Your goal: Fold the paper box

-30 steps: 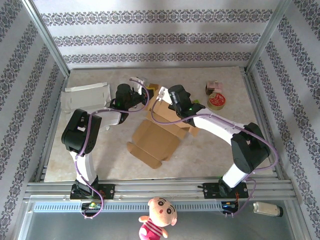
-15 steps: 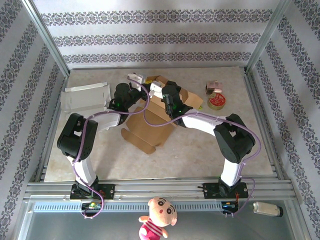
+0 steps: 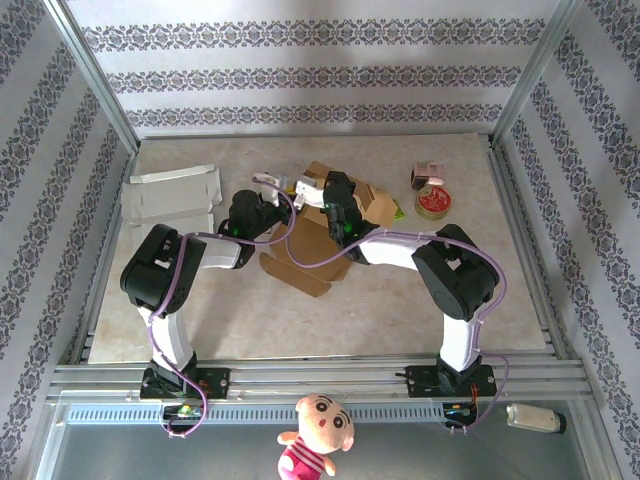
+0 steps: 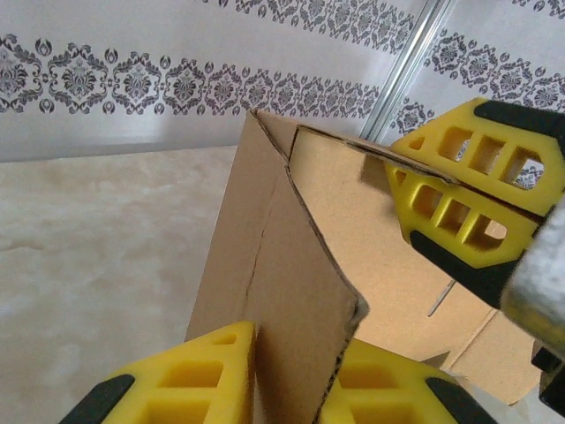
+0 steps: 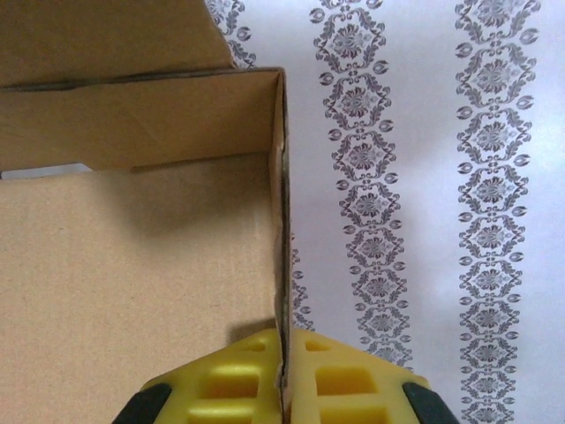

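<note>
The brown paper box (image 3: 318, 238) stands half raised at the table's middle, with one flap lying flat toward the near side. My left gripper (image 3: 284, 188) comes at it from the left, and in the left wrist view the left gripper (image 4: 291, 375) is slightly open around a bent flap of the paper box (image 4: 282, 256). My right gripper (image 3: 312, 190) meets it from the right. In the right wrist view the right gripper (image 5: 282, 375) is shut on the thin upright wall edge of the paper box (image 5: 132, 265). The right gripper's yellow fingers (image 4: 468, 203) show beside the box's inner wall.
A flat white carton (image 3: 170, 195) lies at the back left. A tape roll (image 3: 433, 203) and a small pink box (image 3: 428, 175) sit at the back right. Metal frame posts and patterned walls close in the table. A plush doll (image 3: 315, 435) lies in front of the arm bases.
Both grippers have moved a little, and the box's panels are still raised. The flat part on the table has shortened and shifted right.
</note>
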